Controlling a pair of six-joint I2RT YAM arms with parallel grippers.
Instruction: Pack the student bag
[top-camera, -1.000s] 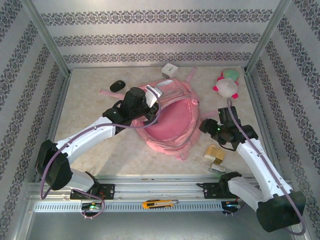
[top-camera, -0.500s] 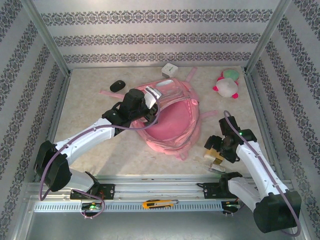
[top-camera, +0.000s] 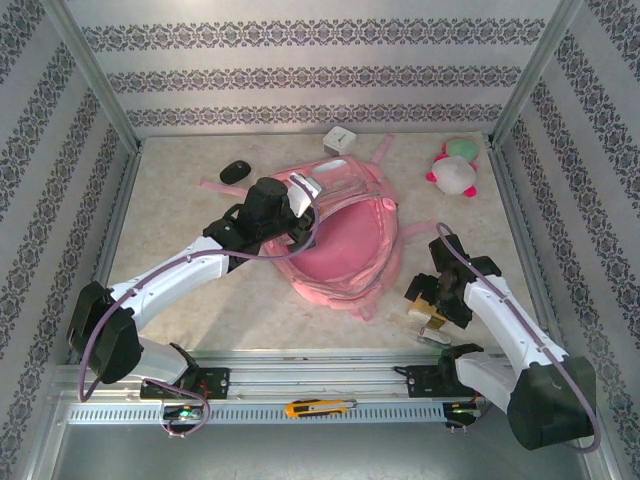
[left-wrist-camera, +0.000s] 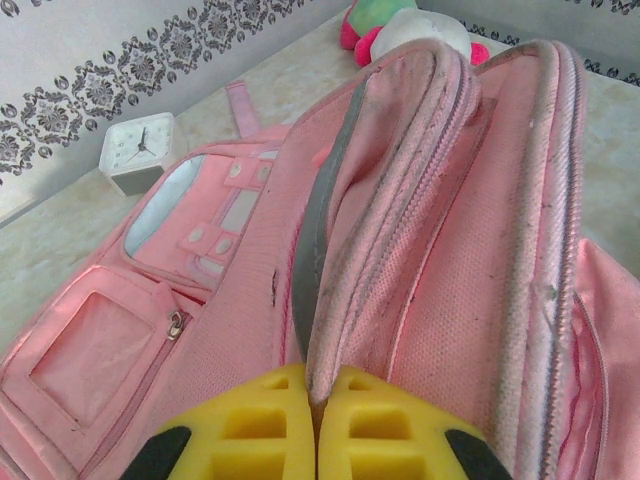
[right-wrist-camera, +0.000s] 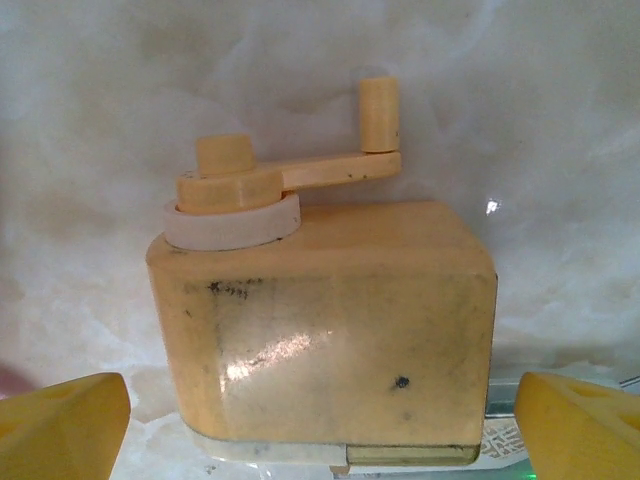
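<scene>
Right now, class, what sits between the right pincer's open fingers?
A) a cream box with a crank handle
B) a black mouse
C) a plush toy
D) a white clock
A: the right wrist view shows the cream crank box between the right pincer's spread yellow fingers.

Had a rim of the student bag (left-wrist-camera: 440, 250) pinched between the closed jaws of the left gripper (left-wrist-camera: 318, 425), the rest spread ahead of them. Had the clock (left-wrist-camera: 138, 150) ahead and left of those jaws, the plush toy (left-wrist-camera: 405, 25) farther ahead, past the bag. Had the crank box (right-wrist-camera: 320, 320) between the wide-spread jaws of the right gripper (right-wrist-camera: 320, 430), touching neither, crank on its far side.
</scene>
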